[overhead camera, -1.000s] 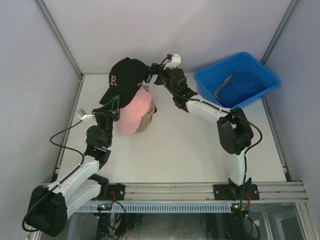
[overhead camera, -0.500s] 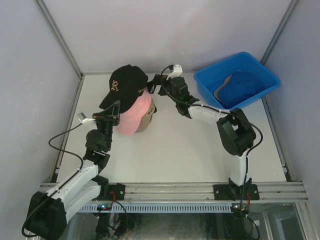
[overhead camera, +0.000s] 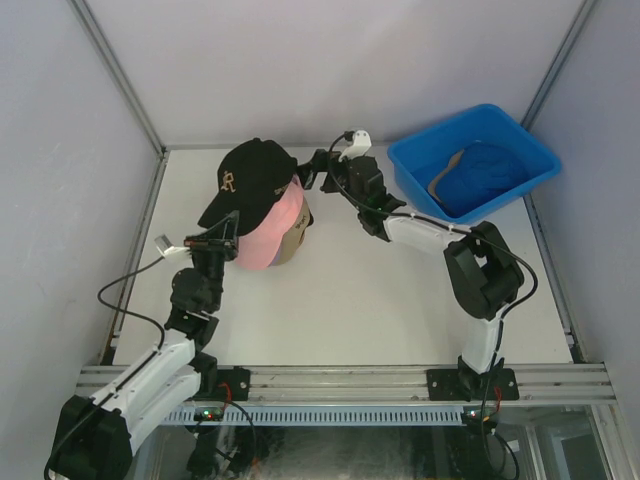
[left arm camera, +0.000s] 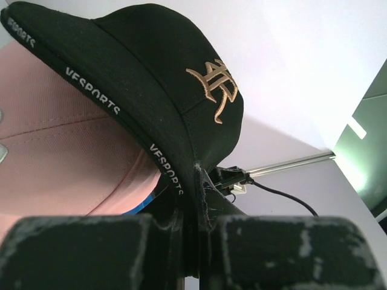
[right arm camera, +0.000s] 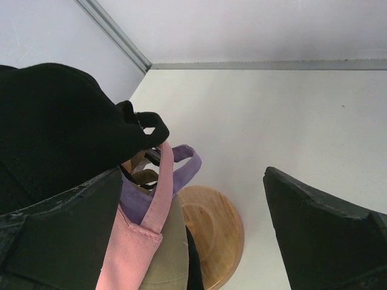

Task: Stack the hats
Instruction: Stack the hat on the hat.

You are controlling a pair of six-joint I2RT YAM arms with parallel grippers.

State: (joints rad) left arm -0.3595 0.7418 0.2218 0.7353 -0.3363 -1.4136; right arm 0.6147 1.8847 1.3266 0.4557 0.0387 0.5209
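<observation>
We've got the black cap (overhead camera: pixel 250 175) sitting on top of the pink cap (overhead camera: pixel 278 228) pile, upper left of centre in the top view. Its brim points down-left, straight at the left hand (overhead camera: pixel 228 224), which is pinched shut on the brim's edge. The right hand (overhead camera: pixel 312 172) hangs wide open just behind the crown, gripping nothing. Next is probably the blue cap (overhead camera: pixel 487 170) in the bin (overhead camera: pixel 440 128), upper right. The right hand is clearly nearer.
</observation>
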